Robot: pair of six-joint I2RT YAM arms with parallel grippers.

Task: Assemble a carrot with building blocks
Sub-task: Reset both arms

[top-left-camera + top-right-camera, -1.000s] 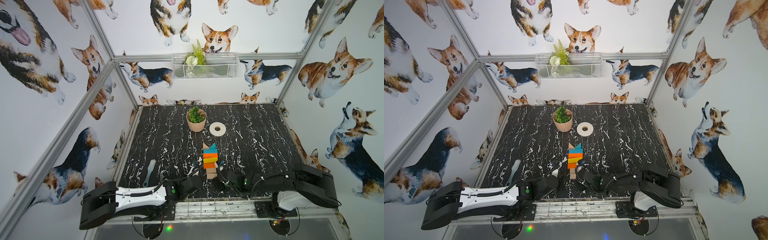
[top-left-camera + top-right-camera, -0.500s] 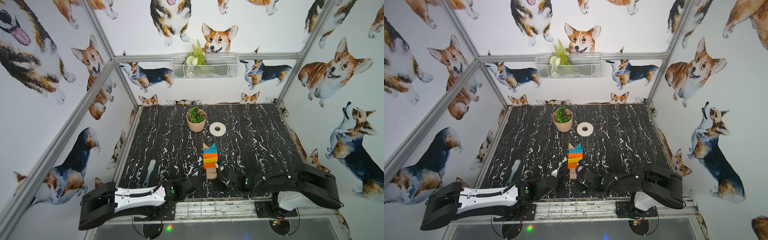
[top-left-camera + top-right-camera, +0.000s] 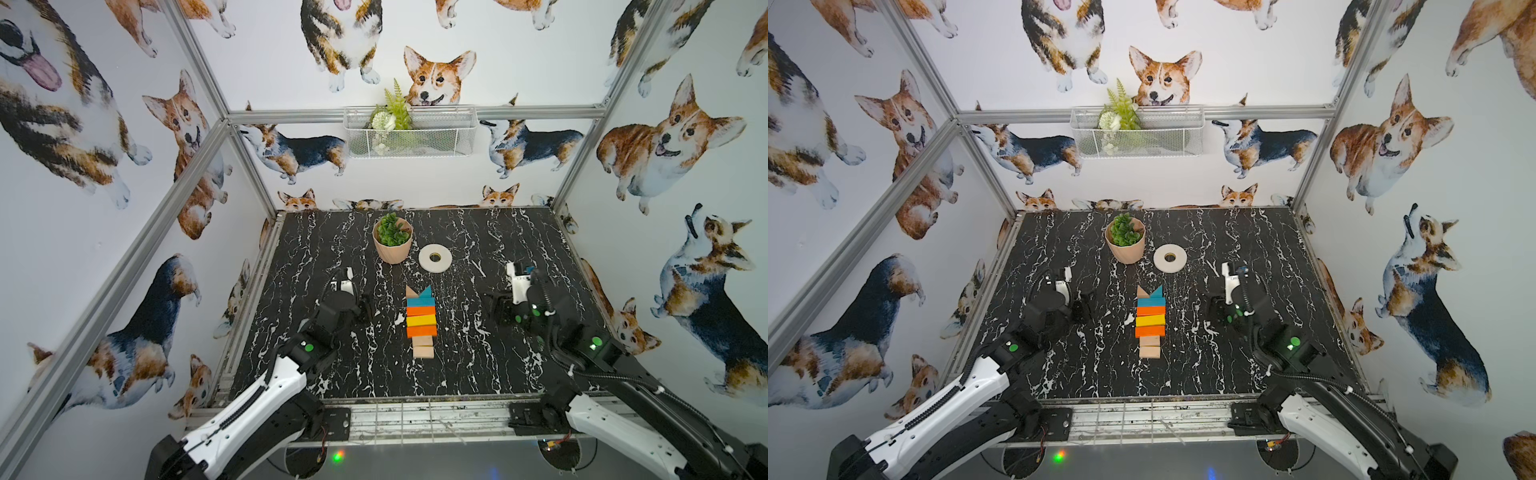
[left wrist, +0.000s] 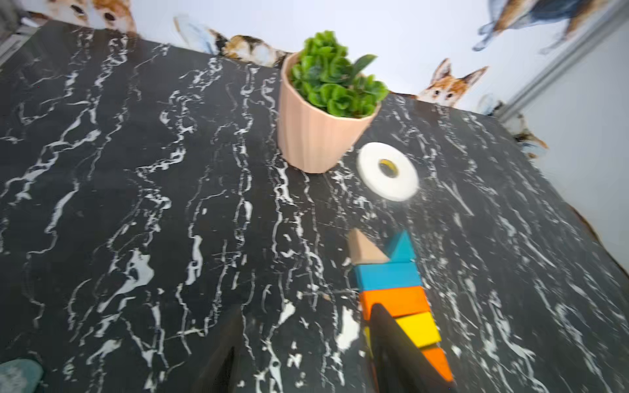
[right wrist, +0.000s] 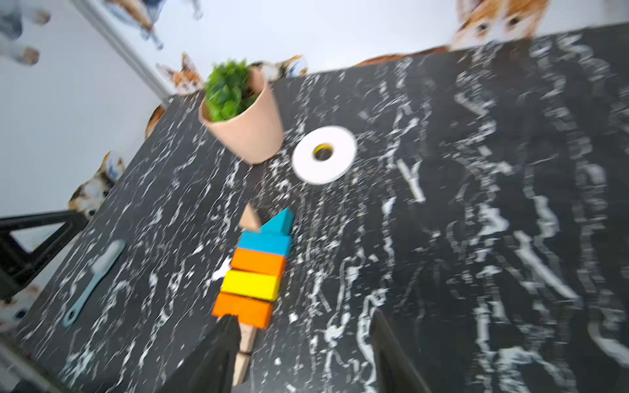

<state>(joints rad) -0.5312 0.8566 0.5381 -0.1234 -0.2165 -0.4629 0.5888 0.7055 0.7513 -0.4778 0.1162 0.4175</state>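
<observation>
The carrot (image 3: pixel 421 322) (image 3: pixel 1150 321) lies flat in the middle of the black marble table. It has wood and blue triangles at the far end, then blue, orange, yellow and orange bars, then two narrower plain-wood blocks nearest me. My left gripper (image 3: pixel 365 306) (image 3: pixel 1086 308) hovers to its left and my right gripper (image 3: pixel 492 305) (image 3: pixel 1210 307) to its right, both apart from it. In the left wrist view the left gripper (image 4: pixel 306 340) stands open over bare table beside the carrot (image 4: pixel 391 275). The right gripper (image 5: pixel 306 347) is also open and empty beside the carrot (image 5: pixel 252 284).
A potted green plant (image 3: pixel 392 243) and a white tape roll (image 3: pixel 435 258) stand behind the carrot. A wire basket (image 3: pixel 409 131) hangs on the back wall. A light-blue handled tool (image 5: pixel 92 279) lies near the table's left edge. Walls close in the table on three sides.
Both arms have risen from the front edge near the carrot's wooden end and swung out to either side. Both grippers have opened. The carrot has not moved.
</observation>
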